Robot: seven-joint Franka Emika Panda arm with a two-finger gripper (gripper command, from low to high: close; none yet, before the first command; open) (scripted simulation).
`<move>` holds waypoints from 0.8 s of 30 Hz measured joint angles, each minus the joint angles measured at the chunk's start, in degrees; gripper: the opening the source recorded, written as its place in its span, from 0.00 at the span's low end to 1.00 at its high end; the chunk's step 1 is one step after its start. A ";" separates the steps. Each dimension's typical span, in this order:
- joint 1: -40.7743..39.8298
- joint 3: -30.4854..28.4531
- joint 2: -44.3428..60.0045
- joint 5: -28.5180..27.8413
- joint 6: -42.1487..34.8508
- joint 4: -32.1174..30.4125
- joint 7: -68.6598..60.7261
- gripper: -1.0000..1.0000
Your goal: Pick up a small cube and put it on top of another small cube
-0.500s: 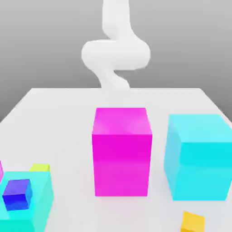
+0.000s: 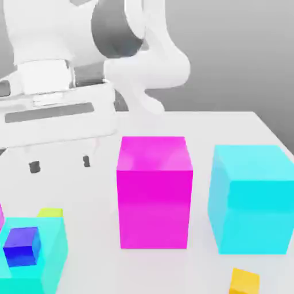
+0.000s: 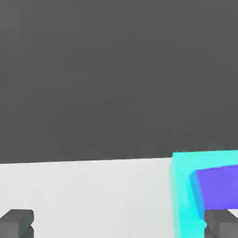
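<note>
The small lime cube (image 2: 50, 212) lies on the white table (image 2: 86, 195) at the exterior view's lower left, half hidden behind a low cyan block (image 2: 49, 252). My gripper (image 2: 60, 165) hangs above and a little behind it, open, its dark fingertips (image 2: 34, 167) wide apart with nothing between them. In the hand view the gripper (image 3: 119, 225) is open over bare table, with one fingertip (image 3: 222, 224) near the cyan block (image 3: 182, 195).
A small dark blue cube (image 2: 21, 247) (image 3: 219, 187) rests on the low cyan block. A tall magenta block (image 2: 154, 192) stands mid-table, and a large cyan block (image 2: 252, 198) is at the right. A small orange-yellow cube (image 2: 245, 281) lies at the front right.
The hand has swung into the exterior view's left and now hangs above the lime cube; before, just the arm's rear links showed. The blocks have not moved.
</note>
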 joint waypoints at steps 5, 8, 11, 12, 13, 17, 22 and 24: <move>-4.89 -3.39 9.20 -0.53 5.96 -4.91 -5.97 0.50; -6.72 -5.60 13.31 -4.53 9.69 -7.53 -6.48 0.50; -8.12 -3.83 16.70 -1.56 12.19 -7.26 -9.48 0.50; -8.90 -2.71 17.83 0.09 12.95 -6.98 -10.79 0.50; -10.02 -1.25 18.95 1.65 13.73 -6.69 -11.97 0.50; -15.12 5.44 23.61 8.86 16.83 -5.45 -17.44 0.50; -19.85 11.31 27.15 13.86 19.25 -4.61 -21.18 0.00; -19.86 11.31 27.15 13.82 19.16 -4.60 -21.13 0.00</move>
